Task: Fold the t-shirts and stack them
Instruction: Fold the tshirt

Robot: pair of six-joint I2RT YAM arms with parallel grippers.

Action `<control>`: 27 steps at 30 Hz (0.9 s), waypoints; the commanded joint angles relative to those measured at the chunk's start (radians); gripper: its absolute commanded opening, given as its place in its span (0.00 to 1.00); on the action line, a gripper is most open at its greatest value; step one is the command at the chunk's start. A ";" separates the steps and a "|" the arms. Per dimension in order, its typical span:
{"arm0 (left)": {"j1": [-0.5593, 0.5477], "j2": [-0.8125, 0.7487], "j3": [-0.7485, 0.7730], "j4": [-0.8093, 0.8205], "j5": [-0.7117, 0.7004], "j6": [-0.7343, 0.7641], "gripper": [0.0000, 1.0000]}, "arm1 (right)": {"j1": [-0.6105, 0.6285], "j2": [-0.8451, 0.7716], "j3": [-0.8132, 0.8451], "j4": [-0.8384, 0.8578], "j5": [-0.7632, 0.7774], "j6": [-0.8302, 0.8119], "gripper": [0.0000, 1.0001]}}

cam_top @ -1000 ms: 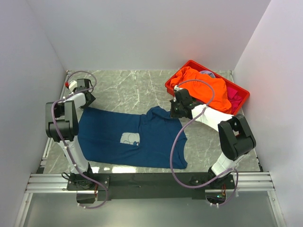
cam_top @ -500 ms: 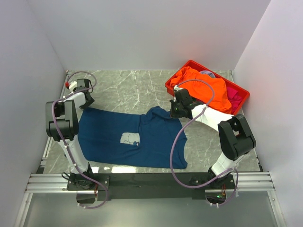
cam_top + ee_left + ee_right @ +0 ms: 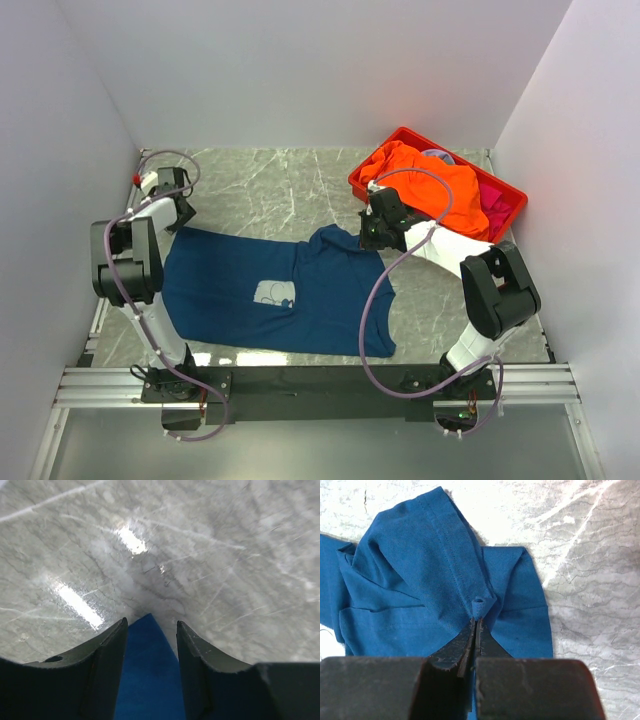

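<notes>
A dark navy t-shirt (image 3: pixel 230 290) with a pale chest print (image 3: pixel 275 293) lies spread flat on the marble table. My left gripper (image 3: pixel 176 207) is at the shirt's far-left corner. In the left wrist view that blue corner (image 3: pixel 147 680) lies between the fingers of the left gripper (image 3: pixel 151 622), whose jaws stand apart, open. My right gripper (image 3: pixel 368 238) is shut on a bunched fold of the shirt's far-right part. The right wrist view shows the right gripper (image 3: pixel 475 621) pinching the navy cloth (image 3: pixel 420 555). An orange t-shirt (image 3: pixel 430 180) and a magenta-pink one (image 3: pixel 493 205) lie in the crate.
The red plastic crate (image 3: pixel 515 193) stands at the back right, just behind the right gripper. White walls close in the table on the left, back and right. Bare marble (image 3: pixel 280 185) lies behind the shirt.
The left arm has shifted slightly left and back near the shirt's corner. The right gripper keeps its pinch in the same place.
</notes>
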 commanded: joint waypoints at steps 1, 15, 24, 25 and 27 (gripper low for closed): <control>0.003 -0.060 -0.004 0.038 -0.019 0.002 0.50 | 0.005 -0.019 0.001 0.028 -0.006 0.001 0.00; 0.003 0.021 0.073 -0.037 0.028 0.030 0.48 | 0.005 -0.019 0.003 0.024 -0.003 0.001 0.00; 0.003 0.070 0.102 -0.068 0.041 0.042 0.44 | 0.005 -0.024 0.001 0.020 -0.002 0.000 0.00; 0.005 0.073 0.104 -0.068 0.041 0.043 0.44 | 0.005 -0.026 0.001 0.022 0.000 0.001 0.00; 0.005 0.078 0.105 -0.070 0.044 0.045 0.42 | 0.005 -0.027 -0.002 0.024 0.001 0.001 0.00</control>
